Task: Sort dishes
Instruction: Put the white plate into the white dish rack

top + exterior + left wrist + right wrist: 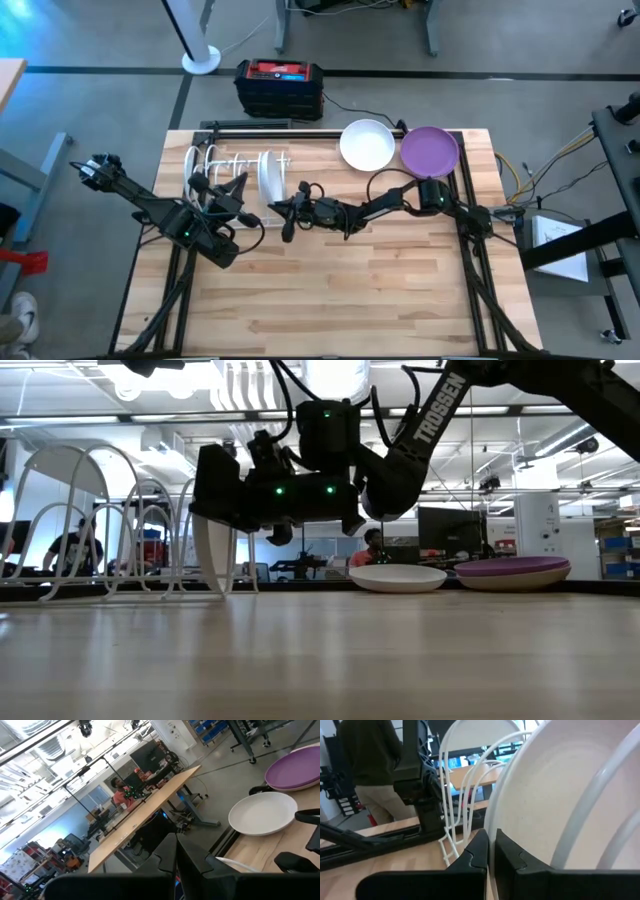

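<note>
Right gripper (283, 211) clamped on rim of white plate (270, 178), standing upright in rack (215, 165). Left gripper (228, 189) beside rack, fingers pressed together. Farther back on table (350, 300): white bowl (367, 144), then purple plate (430, 151), just beside each other.

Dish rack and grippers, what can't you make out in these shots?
- White plate in the rack: high view shows it edge-on only; right wrist view crops it at the picture's edges.
- Right gripper: whether it touches that plate is unclear from the low view alone; the arm bodies cover the spot.
- Left gripper: its tips are lost among the rack wires from above.
- White bowl and purple plate: undersides unseen.
</note>
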`<state>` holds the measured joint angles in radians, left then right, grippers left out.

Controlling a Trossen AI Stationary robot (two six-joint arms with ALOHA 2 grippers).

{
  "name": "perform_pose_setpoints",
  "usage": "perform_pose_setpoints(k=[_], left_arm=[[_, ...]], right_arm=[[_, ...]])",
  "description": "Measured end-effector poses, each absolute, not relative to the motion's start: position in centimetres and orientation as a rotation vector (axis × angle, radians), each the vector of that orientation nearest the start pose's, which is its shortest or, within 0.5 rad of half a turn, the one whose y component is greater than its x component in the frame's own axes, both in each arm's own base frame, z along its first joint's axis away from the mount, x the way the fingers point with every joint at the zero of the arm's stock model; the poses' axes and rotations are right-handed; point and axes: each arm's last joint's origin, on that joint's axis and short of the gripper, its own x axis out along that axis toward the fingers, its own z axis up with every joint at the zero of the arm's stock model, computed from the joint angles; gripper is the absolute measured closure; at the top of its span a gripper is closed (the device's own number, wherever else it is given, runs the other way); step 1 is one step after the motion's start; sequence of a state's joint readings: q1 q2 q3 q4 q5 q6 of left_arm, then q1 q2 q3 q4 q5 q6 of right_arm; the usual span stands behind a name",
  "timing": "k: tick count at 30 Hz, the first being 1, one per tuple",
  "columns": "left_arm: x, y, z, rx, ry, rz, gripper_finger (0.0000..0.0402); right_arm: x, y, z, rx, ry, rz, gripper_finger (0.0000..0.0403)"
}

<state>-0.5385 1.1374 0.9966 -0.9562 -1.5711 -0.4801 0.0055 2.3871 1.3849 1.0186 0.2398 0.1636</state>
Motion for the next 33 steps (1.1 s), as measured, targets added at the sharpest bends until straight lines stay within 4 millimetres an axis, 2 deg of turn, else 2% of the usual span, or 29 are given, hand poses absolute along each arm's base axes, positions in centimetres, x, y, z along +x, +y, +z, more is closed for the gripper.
perform_pose_setpoints(k=[28,33], left_arm=[[17.91,-7.33,30.80,0.555,0.315,0.999,0.0401],[17.92,-7.33,30.80,0.555,0.315,0.999,0.0401]], right_arm=[[49.08,0.30,10.69,0.145,0.017,-0.221,0.0402],[49.08,0.32,10.69,0.155,0.016,-0.213,0.0386]])
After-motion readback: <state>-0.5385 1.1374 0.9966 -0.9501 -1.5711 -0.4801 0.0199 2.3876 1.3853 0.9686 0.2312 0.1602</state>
